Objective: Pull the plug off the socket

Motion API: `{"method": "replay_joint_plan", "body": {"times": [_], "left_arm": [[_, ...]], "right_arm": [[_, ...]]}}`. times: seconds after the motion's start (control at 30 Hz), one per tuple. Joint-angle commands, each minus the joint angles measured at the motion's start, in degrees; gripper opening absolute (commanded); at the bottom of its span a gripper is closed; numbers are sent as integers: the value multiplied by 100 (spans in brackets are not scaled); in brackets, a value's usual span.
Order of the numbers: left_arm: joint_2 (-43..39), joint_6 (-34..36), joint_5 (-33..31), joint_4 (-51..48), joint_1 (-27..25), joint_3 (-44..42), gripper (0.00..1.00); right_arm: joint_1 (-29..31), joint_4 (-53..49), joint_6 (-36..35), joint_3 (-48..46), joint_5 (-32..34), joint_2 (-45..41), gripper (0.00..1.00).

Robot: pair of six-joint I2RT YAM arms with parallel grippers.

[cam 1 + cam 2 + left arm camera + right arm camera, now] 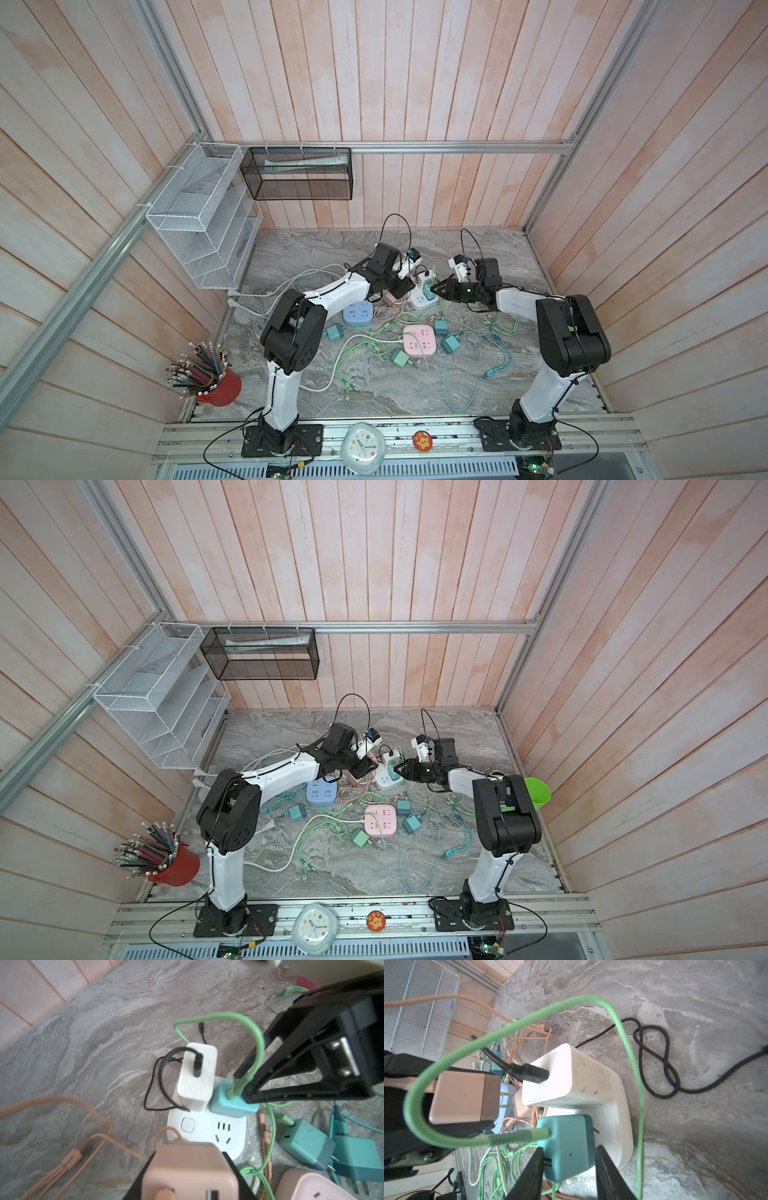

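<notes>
A white socket (207,1126) lies on the marble table, seen in both top views (420,300) (385,782). A teal plug (571,1159) with a green cable sits in it, beside a white charger (197,1076) with a black cable. My right gripper (569,1148) is shut on the teal plug (230,1103), one finger on each side, and reaches in from the right (434,289). My left gripper (189,1154) is shut on a peach plug (191,1172). That plug hangs free of any socket, its prongs (506,1100) bare, just left of the white socket.
A blue socket (357,314) and a pink socket (419,340) lie nearer the front among several loose teal plugs and tangled green, peach and white cables. A red cup of pencils (222,384) stands front left, a green cup (536,793) at the right. Wire shelves hang on the left wall.
</notes>
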Motion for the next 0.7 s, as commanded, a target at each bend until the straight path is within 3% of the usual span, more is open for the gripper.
{"method": "replay_joint_plan", "body": {"times": [0.0,0.17,0.43,0.67], "left_arm": [[-171,-437,112,34,155,-62,6],[-40,-712,163,-187,309,126,8],[719,-1093,268,-1216,448,1175,9],[1167,-1427,555,-1663,605,1819,18]], "right_arm": [[7,-884,68,-372,755,225,38],[-22,-682,238,-541,745,79,38],[-153,-576,422,-995,1091,-342,38],[-152,-645,382,-854,890,-559,44]]}}
